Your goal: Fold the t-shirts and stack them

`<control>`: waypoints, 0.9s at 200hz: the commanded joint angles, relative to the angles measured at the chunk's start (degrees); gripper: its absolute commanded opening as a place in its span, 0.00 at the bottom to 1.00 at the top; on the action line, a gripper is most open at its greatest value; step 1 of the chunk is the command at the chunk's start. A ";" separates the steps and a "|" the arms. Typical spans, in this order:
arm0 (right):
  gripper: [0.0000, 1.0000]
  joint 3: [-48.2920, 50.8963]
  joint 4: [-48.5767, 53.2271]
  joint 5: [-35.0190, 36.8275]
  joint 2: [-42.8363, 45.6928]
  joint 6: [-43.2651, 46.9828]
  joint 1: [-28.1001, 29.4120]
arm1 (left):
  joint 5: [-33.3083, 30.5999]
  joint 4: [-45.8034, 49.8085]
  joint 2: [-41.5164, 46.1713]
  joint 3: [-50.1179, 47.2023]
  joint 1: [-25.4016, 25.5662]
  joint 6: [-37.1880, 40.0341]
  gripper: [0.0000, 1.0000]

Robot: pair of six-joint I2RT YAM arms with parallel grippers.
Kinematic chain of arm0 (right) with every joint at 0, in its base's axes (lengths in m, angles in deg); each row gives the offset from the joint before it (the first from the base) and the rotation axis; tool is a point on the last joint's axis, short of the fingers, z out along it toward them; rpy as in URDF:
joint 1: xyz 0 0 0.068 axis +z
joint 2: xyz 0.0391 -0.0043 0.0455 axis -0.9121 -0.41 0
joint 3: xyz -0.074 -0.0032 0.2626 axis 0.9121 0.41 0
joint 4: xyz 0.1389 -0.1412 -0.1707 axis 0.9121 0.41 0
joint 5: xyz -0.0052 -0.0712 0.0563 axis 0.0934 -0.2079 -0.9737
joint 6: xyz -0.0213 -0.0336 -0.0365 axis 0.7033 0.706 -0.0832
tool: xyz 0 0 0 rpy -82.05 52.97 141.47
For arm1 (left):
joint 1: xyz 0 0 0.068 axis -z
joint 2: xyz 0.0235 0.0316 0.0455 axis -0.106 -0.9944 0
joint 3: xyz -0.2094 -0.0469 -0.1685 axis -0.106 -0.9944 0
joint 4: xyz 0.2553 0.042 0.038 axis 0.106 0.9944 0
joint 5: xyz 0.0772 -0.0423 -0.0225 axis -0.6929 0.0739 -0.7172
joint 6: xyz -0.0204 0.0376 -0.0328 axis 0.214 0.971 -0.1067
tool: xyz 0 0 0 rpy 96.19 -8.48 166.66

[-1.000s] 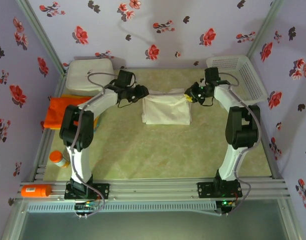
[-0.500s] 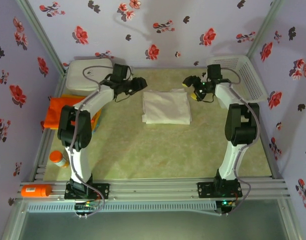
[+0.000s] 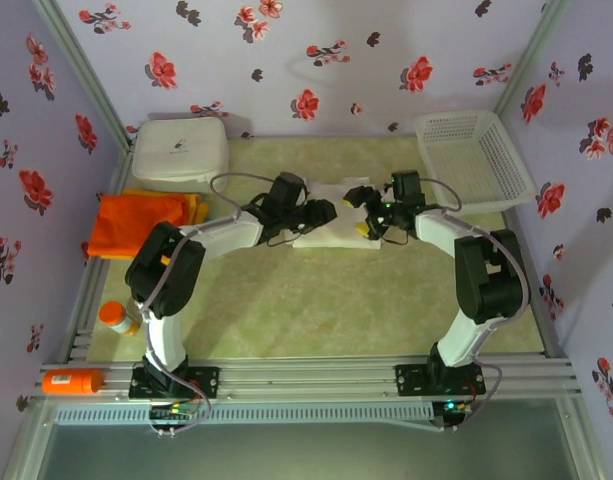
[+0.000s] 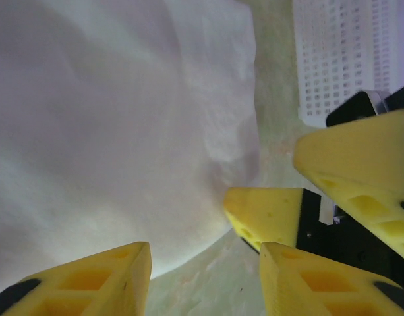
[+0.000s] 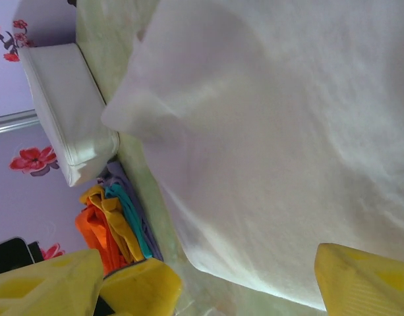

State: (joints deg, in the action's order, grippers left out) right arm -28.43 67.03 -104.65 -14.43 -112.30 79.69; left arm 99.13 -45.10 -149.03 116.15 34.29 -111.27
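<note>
Off-white t-shirt [image 3: 336, 238] lies folded at mid-surface. 2 end effectors low over it, tips near each other: left end effector [image 4: 205, 263] open, empty; right end effector [image 5: 208, 263] open wide, empty. Orange t-shirt [image 3: 136, 222] at left edge.

You have the off-white t-shirt [image 3: 334, 234] lying flat on the table [image 3: 286, 300], mid-width and towards the rear. It is folded into a rough rectangle, its surface lightly rumpled. The orange t-shirt [image 3: 136, 225] lies folded at the left edge, well apart from it. The yellow t-shirt [image 3: 195, 204] shows as a strip from under the orange one's right side.
</note>
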 commanded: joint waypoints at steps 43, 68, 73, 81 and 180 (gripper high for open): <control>0.84 6.08 -14.27 -0.15 -6.59 -3.47 -1.27 | -4.98 -6.49 -2.99 -8.81 -2.05 -1.69 0.45; 0.83 7.41 -14.31 -0.47 -8.00 -2.24 -2.74 | -3.72 -6.71 -1.82 -12.63 -5.97 -0.27 0.42; 0.83 7.80 -14.37 -0.49 -7.91 -2.04 -2.96 | -3.53 -6.38 -1.21 -13.20 -6.70 0.17 0.41; 0.83 8.22 -14.14 -0.36 -7.81 -1.49 -3.16 | -3.52 -5.70 -0.10 -13.78 -7.51 1.09 0.41; 0.84 -5.82 9.81 3.65 1.65 12.99 -3.46 | -4.93 13.55 5.51 1.84 -8.57 10.96 0.41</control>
State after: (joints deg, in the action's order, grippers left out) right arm -28.82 68.25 -103.65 -15.70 -105.15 76.63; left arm 95.37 -37.14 -146.13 113.02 25.51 -103.89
